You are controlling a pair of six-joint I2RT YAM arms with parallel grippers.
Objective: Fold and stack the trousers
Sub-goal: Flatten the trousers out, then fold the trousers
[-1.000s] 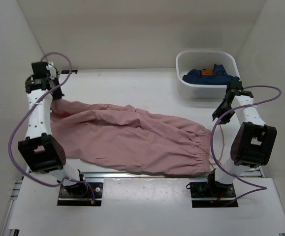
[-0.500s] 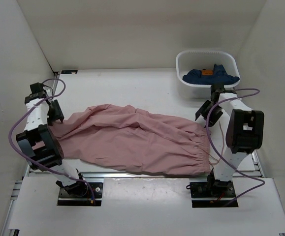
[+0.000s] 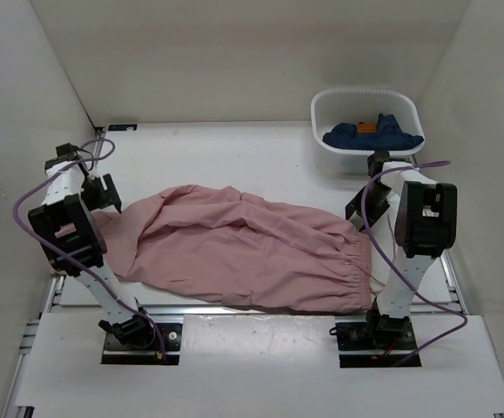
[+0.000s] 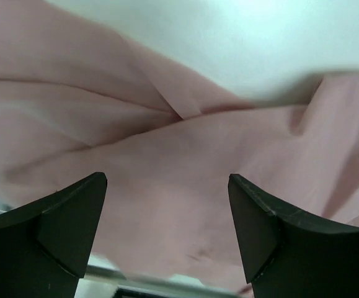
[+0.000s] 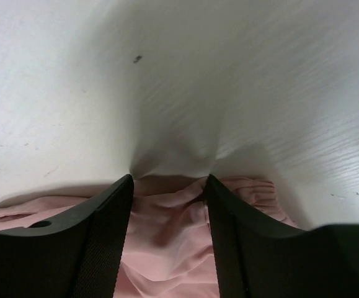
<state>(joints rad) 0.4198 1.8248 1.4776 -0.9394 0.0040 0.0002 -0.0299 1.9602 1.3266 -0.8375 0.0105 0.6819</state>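
Observation:
The dusty-pink trousers (image 3: 243, 244) lie spread flat across the table, leg ends at the left and the gathered waistband at the right. My left gripper (image 3: 105, 198) hovers over the leg ends. In the left wrist view its jaws stand wide apart (image 4: 167, 183) above creased pink fabric (image 4: 167, 124), with nothing pinched. My right gripper (image 3: 354, 212) is at the far corner of the waistband. In the right wrist view its fingers (image 5: 168, 183) straddle a bunch of pink cloth (image 5: 167, 248) at the fabric's edge, and they are still apart.
A white basket (image 3: 321, 113) at the back right holds a dark blue garment (image 3: 373, 135) with an orange tag. Thin drawstrings (image 3: 378, 277) trail off the waistband near the right arm's base. White walls close in on the left, right and back.
My left gripper has opened and let go of the leg end, which dropped onto the table. My right gripper moved left from beside the basket down onto the waistband corner.

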